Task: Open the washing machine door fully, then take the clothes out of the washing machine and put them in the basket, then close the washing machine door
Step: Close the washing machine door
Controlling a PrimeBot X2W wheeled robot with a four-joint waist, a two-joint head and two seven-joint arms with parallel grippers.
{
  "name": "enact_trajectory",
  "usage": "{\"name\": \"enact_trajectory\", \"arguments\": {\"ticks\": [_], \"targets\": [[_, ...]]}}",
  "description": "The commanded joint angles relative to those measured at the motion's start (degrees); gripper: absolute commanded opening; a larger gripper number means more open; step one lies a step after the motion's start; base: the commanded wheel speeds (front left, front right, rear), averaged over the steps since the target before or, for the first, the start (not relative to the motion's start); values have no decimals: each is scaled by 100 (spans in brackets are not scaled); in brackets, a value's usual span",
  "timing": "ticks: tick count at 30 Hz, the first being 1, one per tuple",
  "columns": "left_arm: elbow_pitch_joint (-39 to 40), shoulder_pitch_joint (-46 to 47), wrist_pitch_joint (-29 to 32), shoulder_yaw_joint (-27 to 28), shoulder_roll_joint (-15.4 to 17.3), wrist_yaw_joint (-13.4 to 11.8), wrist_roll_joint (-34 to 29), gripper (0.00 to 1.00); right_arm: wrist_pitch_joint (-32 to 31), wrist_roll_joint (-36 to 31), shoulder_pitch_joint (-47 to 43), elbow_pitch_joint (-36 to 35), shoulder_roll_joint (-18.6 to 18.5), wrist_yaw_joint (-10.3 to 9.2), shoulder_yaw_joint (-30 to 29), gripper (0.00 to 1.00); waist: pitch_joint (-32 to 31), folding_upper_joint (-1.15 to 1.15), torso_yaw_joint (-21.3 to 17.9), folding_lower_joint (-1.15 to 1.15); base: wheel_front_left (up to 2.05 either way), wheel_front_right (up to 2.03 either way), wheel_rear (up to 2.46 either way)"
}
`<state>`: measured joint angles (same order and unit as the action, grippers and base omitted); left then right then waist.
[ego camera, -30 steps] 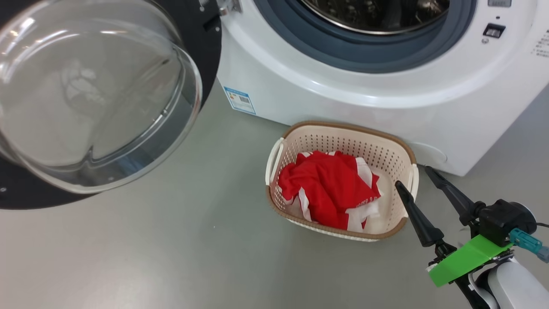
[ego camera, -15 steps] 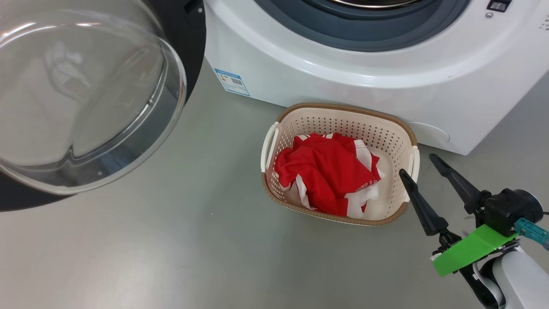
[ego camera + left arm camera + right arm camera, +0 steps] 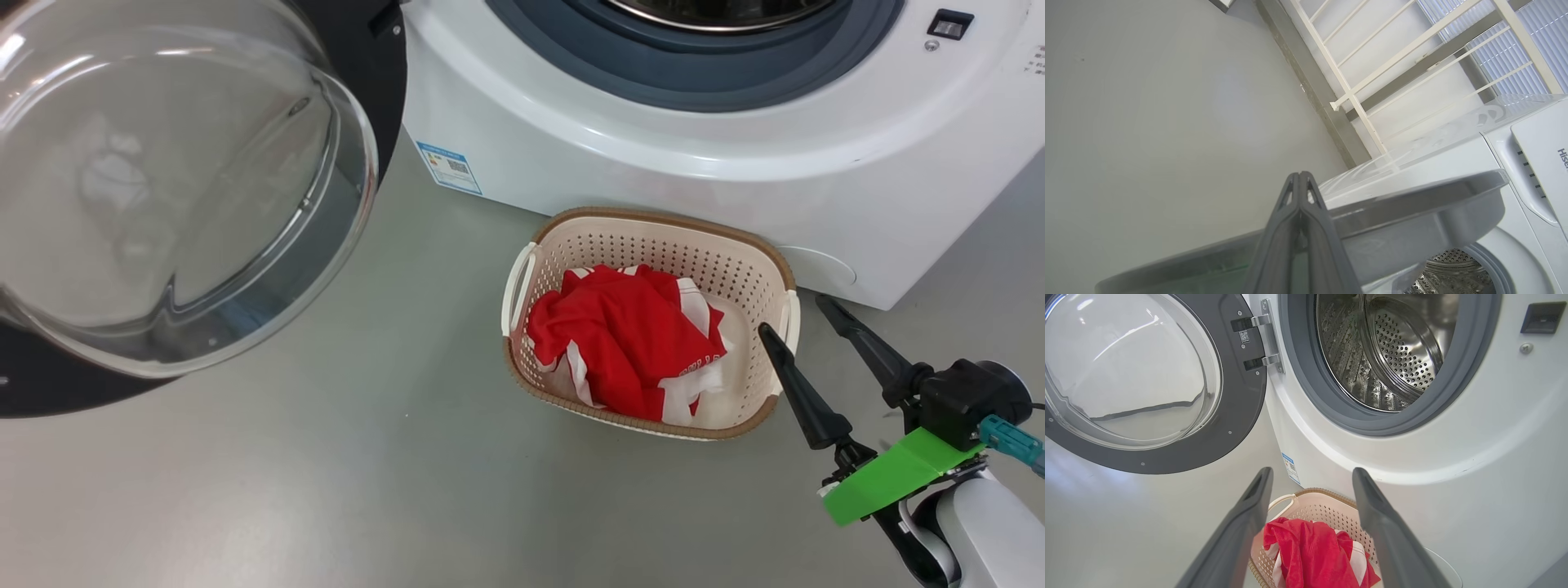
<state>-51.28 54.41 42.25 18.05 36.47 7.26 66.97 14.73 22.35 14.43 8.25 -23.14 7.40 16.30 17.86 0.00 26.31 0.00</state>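
The washing machine [image 3: 653, 163] stands with its door [image 3: 163, 188] swung wide to the left, glass bowl facing me. Its steel drum [image 3: 1384, 355] looks bare inside. Red and white clothes [image 3: 629, 335] lie heaped in the cream basket [image 3: 678, 224] on the floor against the machine's front. My right gripper [image 3: 792, 315] is open and holds nothing, its tips on either side of the basket's right handle; in the right wrist view this gripper [image 3: 1312, 471] frames the basket [image 3: 1323, 502] and clothes [image 3: 1310, 555]. My left gripper [image 3: 1300, 175] is shut on nothing, close to the door's grey edge [image 3: 1412, 204].
Grey floor [image 3: 367, 490] spreads left of and in front of the basket. The open door overhangs the floor at the left. A white railing [image 3: 1355, 94] and a wall stand beyond the machine in the left wrist view.
The head camera has shifted a little, so the whole picture slid up and then back down. My right gripper, the basket, the clothes and the door keep their places.
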Motion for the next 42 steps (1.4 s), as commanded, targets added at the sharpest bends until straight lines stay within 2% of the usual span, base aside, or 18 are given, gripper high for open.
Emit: {"name": "enact_trajectory", "arguments": {"ticks": [1, 14, 31, 42], "targets": [[168, -214, 271, -20, 262, 23, 71, 0, 27, 95, 38, -114, -3, 9, 117, 100, -35, 0, 17, 0, 0, 0, 0], [643, -522, 1291, 12, 267, -65, 477, 0, 27, 103, -37, -121, 19, 9, 88, 100, -160, 0, 57, 0, 0, 0, 0], [1452, -884, 2408, -119, 220, 5, 980, 0, 27, 106, -163, -117, 54, 9, 41, 100, -384, 0, 74, 0, 0, 0, 0], [2593, -1164, 3147, -263, -26, 21, 1592, 0, 27, 108, -278, -125, 91, 9, -32, 100, -524, 0, 18, 0, 0, 0, 0]]}}
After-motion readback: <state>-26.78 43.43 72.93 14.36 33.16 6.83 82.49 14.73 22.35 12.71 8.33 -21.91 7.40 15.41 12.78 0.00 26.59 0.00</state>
